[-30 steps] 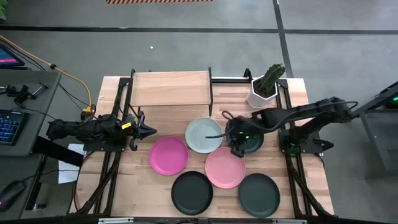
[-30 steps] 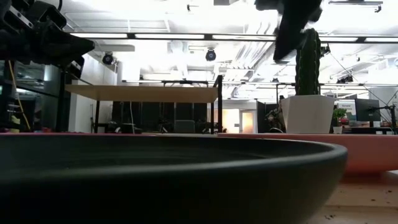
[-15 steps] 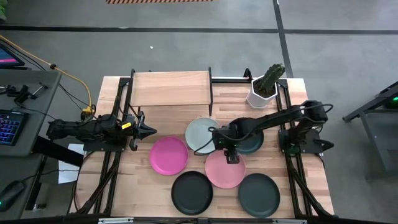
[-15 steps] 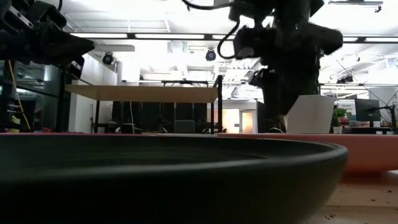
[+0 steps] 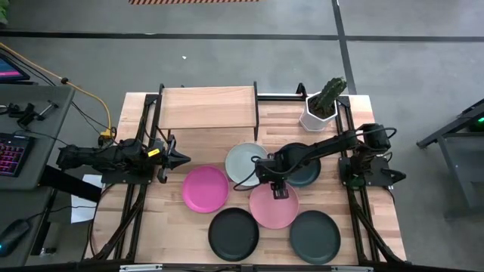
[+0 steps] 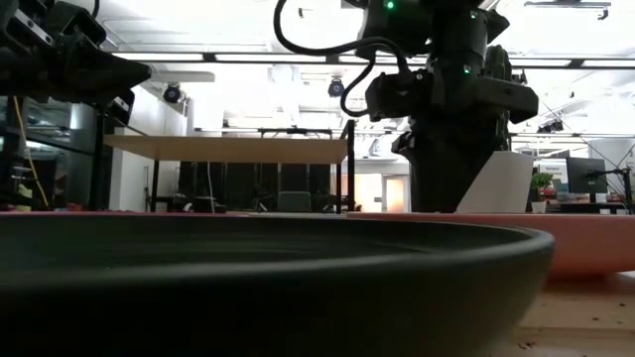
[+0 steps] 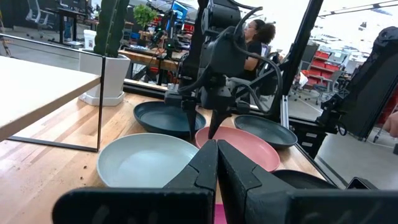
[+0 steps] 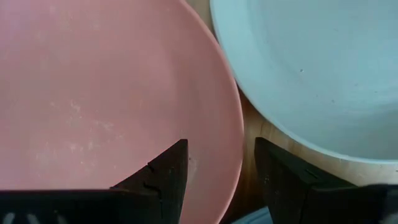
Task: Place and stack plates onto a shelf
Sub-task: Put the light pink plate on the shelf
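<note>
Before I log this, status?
Right end effector open, straddling pink plate rim. Left end effector shut, parked left. Shelf bare. Nothing blocking.

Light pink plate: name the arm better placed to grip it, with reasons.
Right. The right pincer is open, straddling the rim of the light pink plate. The left pincer is shut, off by the table's left edge.

Wooden table carries six plates, shelf, pot.
</note>
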